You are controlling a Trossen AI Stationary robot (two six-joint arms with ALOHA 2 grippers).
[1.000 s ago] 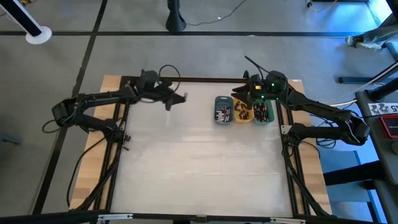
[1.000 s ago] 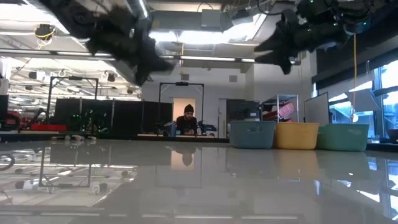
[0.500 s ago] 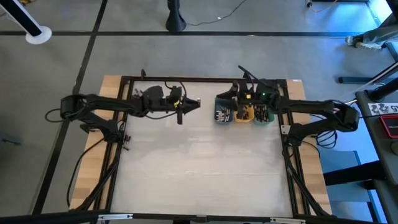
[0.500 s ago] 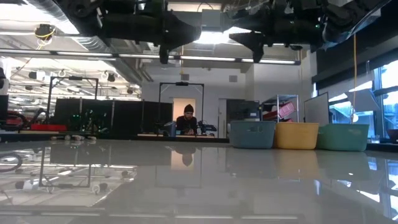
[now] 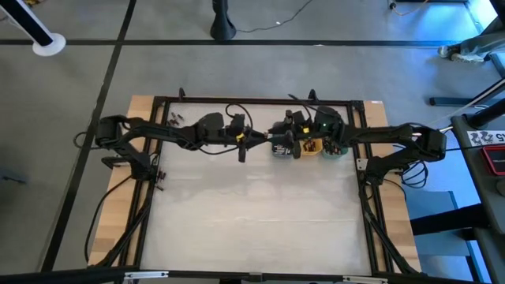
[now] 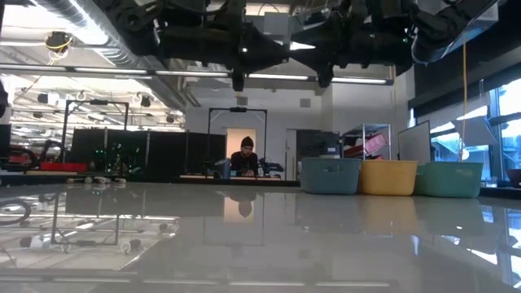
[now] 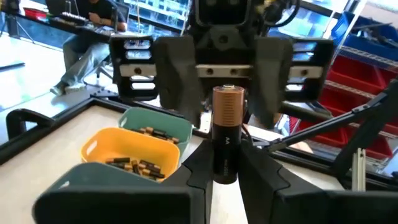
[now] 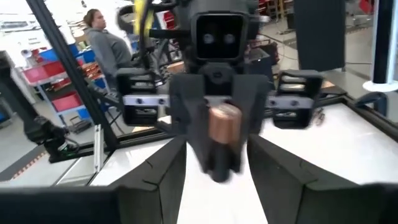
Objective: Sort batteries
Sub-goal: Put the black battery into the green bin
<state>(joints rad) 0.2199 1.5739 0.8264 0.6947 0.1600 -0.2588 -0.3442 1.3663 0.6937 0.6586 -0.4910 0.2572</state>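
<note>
Room: big workshop behind the table, with dark racks, and a person (image 6: 247,156) sits far back at a desk.
Table: shiny pale top (image 5: 252,213) inside a black frame, wood at the edges.
Trays: three small tubs sit side by side at the far edge, a blue tray (image 6: 330,176), a yellow tray (image 6: 388,177) and a green tray (image 6: 448,179).
Batteries in trays: many little cells (image 7: 138,164) lie in the yellow tray, and more (image 7: 152,131) in the green one.
Left gripper: the left gripper (image 5: 246,140) is up in the air near the trays, and its fingers pinch one battery (image 7: 225,134) that stands upright, copper on top and black below.
Right gripper: the right gripper (image 5: 278,142) faces the left one, tip to tip, with its fingers (image 8: 166,174) apart on each side of that battery. I cannot tell if they touch it.
In the way: the right arm covers much of the blue tray from above.
</note>
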